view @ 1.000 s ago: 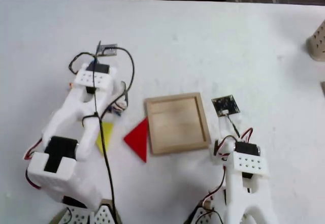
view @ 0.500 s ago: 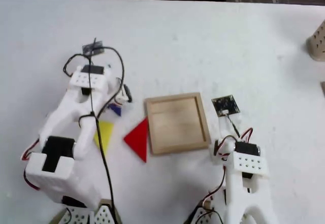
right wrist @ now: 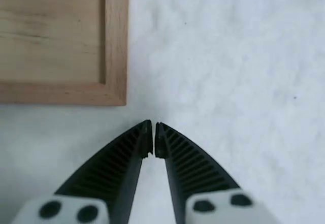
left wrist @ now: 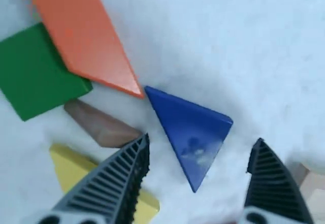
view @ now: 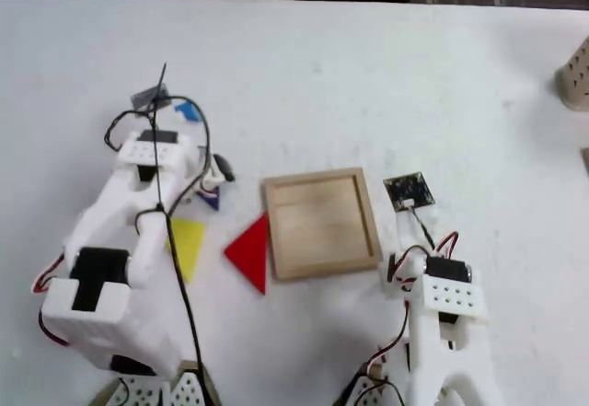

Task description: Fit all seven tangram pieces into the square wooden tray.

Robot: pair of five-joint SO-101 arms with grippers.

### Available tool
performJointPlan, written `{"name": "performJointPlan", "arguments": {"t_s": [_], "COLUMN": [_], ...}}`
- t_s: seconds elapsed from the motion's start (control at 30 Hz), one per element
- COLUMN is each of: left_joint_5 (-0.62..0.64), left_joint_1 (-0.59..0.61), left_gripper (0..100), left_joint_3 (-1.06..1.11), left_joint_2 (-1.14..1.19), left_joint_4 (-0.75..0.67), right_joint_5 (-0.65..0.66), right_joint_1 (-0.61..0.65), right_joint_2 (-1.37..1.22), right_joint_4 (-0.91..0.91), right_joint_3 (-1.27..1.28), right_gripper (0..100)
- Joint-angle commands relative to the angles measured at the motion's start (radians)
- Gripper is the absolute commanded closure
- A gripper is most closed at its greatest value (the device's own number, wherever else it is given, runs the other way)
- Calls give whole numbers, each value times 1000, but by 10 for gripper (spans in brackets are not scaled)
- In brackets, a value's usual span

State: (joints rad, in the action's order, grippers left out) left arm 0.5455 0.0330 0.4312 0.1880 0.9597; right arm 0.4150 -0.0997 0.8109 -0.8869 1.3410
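Jaws gape wide on the left gripper [left wrist: 202,141]; blue triangle [left wrist: 190,125] lies between them, sharp tip pointing toward the wrist.

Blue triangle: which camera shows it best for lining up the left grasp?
Left wrist view: the whole blue triangle lies flat, framed by the open left gripper. The high view gives just a corner peeking from under that arm. The right wrist view faces the wooden tray corner.
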Motion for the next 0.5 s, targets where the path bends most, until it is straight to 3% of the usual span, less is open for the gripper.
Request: {"name": "performJointPlan", "arguments": {"t_s": [0.0, 0.17, 0.47], "left_joint_5": [48, 75, 138], "left_joint_1": [12, -5, -13], "left_gripper": [667, 589, 586], "left_joint_3": [-48, -55, -106], "left_joint_2": [-54, -54, -53], "left_joint_4": [-17, -18, 20], "right_joint_5": [11, 11, 11], "right_joint_1": [8, 8, 8], "right_joint_2": [25, 25, 25], "right_joint_4": [13, 13, 13], "right_joint_3": [-8, -8, -8], "right_gripper": [981, 981, 981]}}
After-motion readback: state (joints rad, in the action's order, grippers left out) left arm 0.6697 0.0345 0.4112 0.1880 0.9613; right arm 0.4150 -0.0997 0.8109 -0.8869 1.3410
